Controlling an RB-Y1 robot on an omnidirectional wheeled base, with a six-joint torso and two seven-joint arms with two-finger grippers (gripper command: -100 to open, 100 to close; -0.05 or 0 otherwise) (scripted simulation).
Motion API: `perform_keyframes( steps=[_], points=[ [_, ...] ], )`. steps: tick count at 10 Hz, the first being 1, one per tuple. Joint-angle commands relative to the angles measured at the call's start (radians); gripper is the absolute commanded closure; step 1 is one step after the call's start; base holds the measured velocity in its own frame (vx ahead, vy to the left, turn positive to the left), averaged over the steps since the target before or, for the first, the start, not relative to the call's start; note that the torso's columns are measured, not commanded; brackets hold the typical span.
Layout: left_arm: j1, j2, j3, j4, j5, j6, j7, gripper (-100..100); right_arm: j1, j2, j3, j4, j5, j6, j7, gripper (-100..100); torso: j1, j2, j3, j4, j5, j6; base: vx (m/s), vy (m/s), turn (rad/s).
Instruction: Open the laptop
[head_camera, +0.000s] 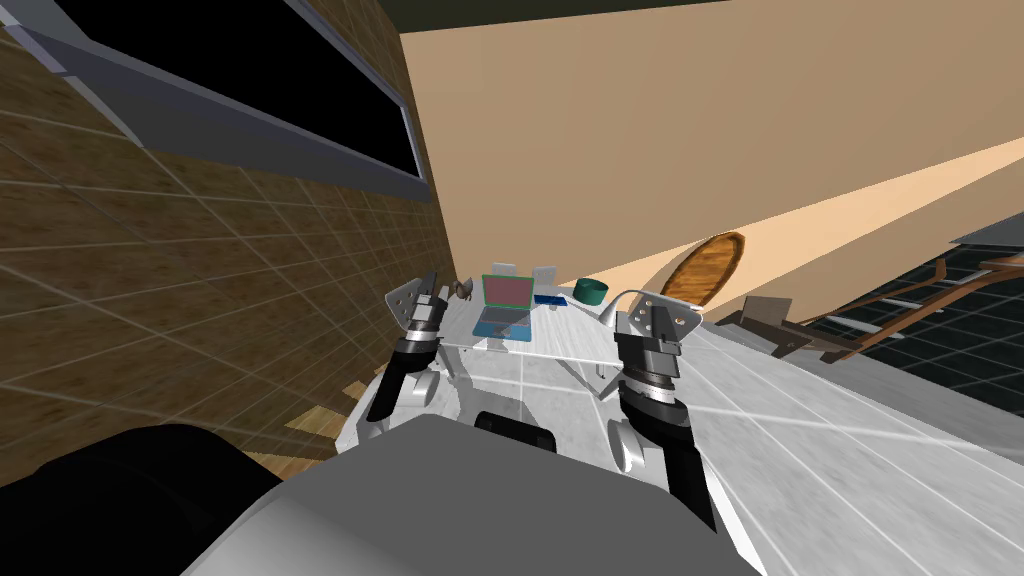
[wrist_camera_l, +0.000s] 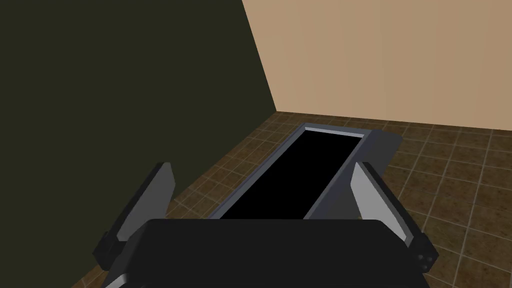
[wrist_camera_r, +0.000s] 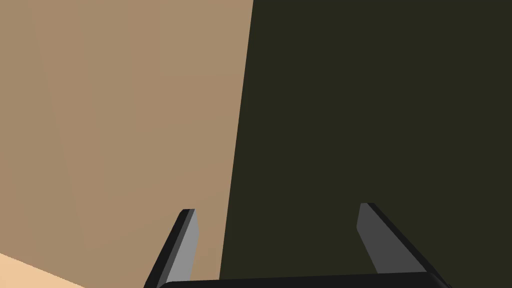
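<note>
The laptop (head_camera: 505, 305) stands on a pale table (head_camera: 560, 325) ahead of me. Its lid is up, showing a pink screen in a green frame above a blue keyboard base. My left gripper (head_camera: 418, 293) is raised at the table's left edge, just left of the laptop and not touching it. In the left wrist view that gripper (wrist_camera_l: 262, 185) is open with nothing between its fingers. My right gripper (head_camera: 660, 318) is raised at the table's right side, well clear of the laptop. In its own wrist view the right gripper (wrist_camera_r: 277, 220) is also open and empty.
Behind and beside the laptop are a small brown figure (head_camera: 462, 290), a white upright card (head_camera: 545, 277), a blue flat object (head_camera: 548, 299), a green bowl (head_camera: 590, 291) and a white gooseneck lamp (head_camera: 622, 297). A brown chair (head_camera: 770, 322) stands to the right. A tiled wall with a window (head_camera: 250, 90) runs along the left.
</note>
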Motion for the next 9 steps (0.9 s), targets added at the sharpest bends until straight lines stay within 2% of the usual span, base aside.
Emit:
perform_keyframes(
  steps=[1, 9],
  points=[
    [0.0, 0.0, 0.0, 0.0, 0.0, 0.0, 0.0, 0, 0.0, 0.0, 0.0, 0.0, 0.0, 0.0, 0.0, 0, 0.0, 0.04, -0.082, 0.041, 0.0, 0.0, 0.0, 0.0, 0.0],
    [0.0, 0.0, 0.0, 0.0, 0.0, 0.0, 0.0, 0, 0.0, 0.0, 0.0, 0.0, 0.0, 0.0, 0.0, 0, 0.0, 0.618, -1.234, 0.617, 0.0, 0.0, 0.0, 0.0, 0.0]
  ],
)
